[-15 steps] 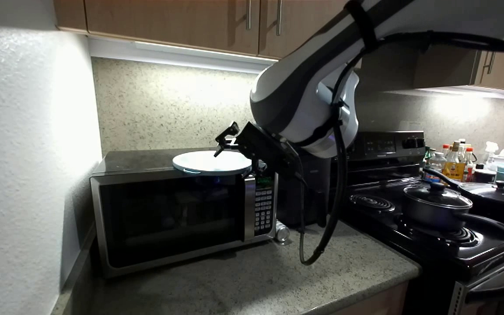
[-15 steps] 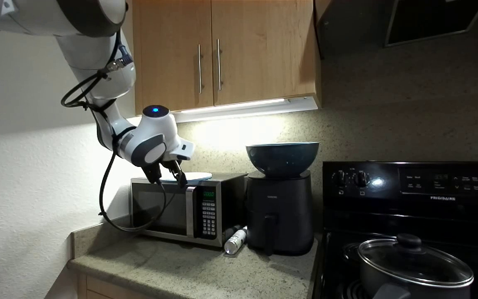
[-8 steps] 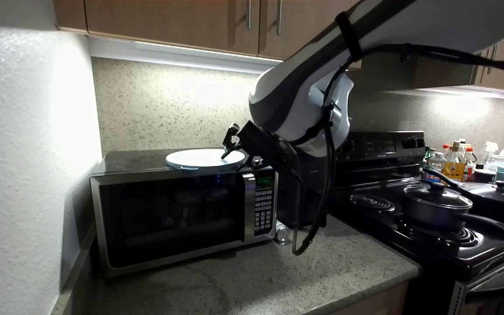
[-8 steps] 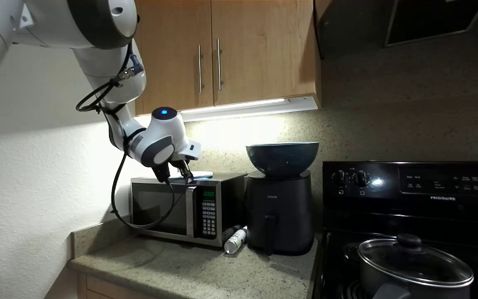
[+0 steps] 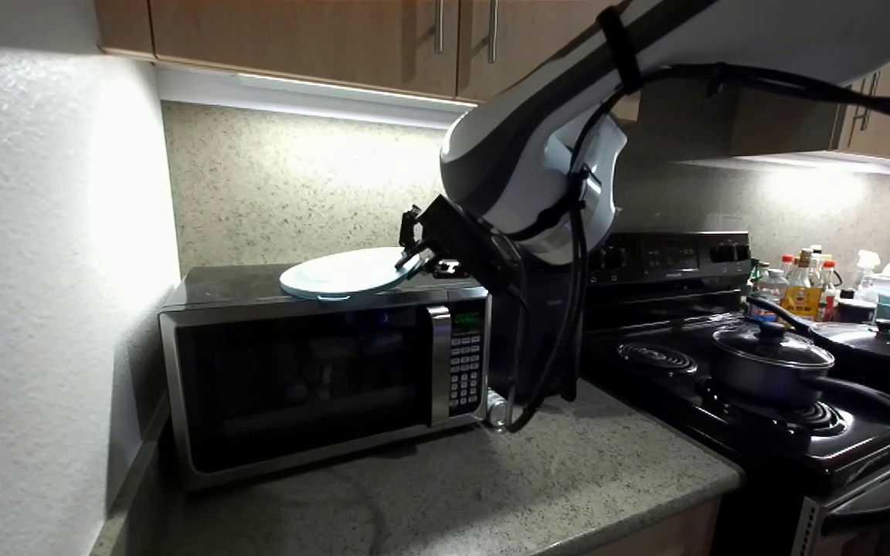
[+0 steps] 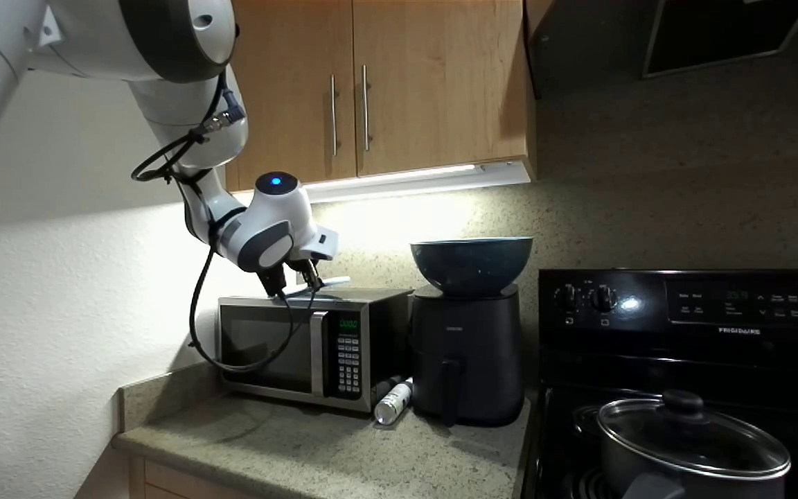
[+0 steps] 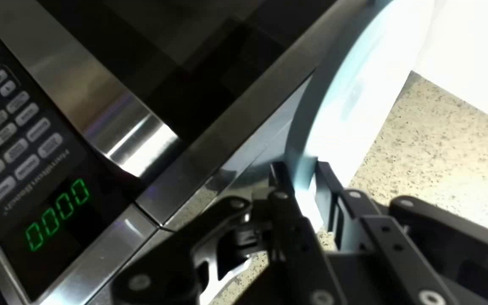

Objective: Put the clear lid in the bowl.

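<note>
Black fingers (image 7: pixel 285 207) clench the tilted pale lid (image 7: pixel 345 123), its rim held between them.

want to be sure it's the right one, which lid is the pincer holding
The pale lid: plate-like, tilted over the microwave, its rim gripped by the pincer. The pot lid and pan lid are knobbed and away at the stove.

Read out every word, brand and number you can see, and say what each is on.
"0000": the green display on the microwave.
"Hamilton Beach": the microwave, between keypad and display.
"FRIGIDAIRE": the stove control panel.
Too small or blurred to read: text on the keypad, stove display, air fryer, white cylinder and bottles.
</note>
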{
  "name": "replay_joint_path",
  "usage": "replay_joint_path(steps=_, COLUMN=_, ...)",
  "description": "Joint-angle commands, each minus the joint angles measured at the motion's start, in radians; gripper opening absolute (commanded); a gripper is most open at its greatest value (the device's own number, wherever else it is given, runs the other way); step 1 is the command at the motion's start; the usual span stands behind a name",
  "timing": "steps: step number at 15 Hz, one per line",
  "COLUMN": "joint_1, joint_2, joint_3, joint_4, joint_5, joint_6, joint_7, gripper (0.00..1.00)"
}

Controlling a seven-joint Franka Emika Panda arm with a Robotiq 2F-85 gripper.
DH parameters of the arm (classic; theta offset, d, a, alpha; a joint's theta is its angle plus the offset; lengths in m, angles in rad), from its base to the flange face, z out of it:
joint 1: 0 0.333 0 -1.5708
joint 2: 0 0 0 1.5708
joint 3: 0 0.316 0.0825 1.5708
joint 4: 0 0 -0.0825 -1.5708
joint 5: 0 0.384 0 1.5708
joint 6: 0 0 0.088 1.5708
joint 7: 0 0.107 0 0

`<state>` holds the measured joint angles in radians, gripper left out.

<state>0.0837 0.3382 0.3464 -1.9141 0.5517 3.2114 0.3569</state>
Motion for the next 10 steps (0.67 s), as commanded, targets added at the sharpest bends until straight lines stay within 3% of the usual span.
replay_joint_path(steps=1, joint_1=-0.053, joint_2=0.001, joint_3=0.067, joint_4=0.002, joint_5=0.005, joint_6=0.071, joint_7=-0.041, gripper=0.10)
replay_joint_path(steps=5, joint_1=-0.146, joint_2=-0.025, joint_3=0.179, joint_4=-0.013, joint_5=-0.014, joint_6=0.182, joint_7=-0.026, gripper=0.08)
replay_joint_path(steps=8, joint_1=-0.304, joint_2=-0.040, joint_3=0.344, joint_4=-0.008, joint_5=-0.115, joint_6=0.237, joint_7=0.009, gripper=0.08)
replay_joint_path(steps=9, joint_1=-0.202, joint_2=-0.014, joint_3=0.247, joint_4=0.011, joint_5=-0.063, joint_6=0.213, joint_7=-0.002, gripper=0.11)
replay_joint_path(steps=10, joint_1=-0.246, joint_2=-0.019, joint_3=0.291, joint_4=0.011, joint_5=-0.087, joint_6=0.216, joint_7=-0.002, gripper=0.11)
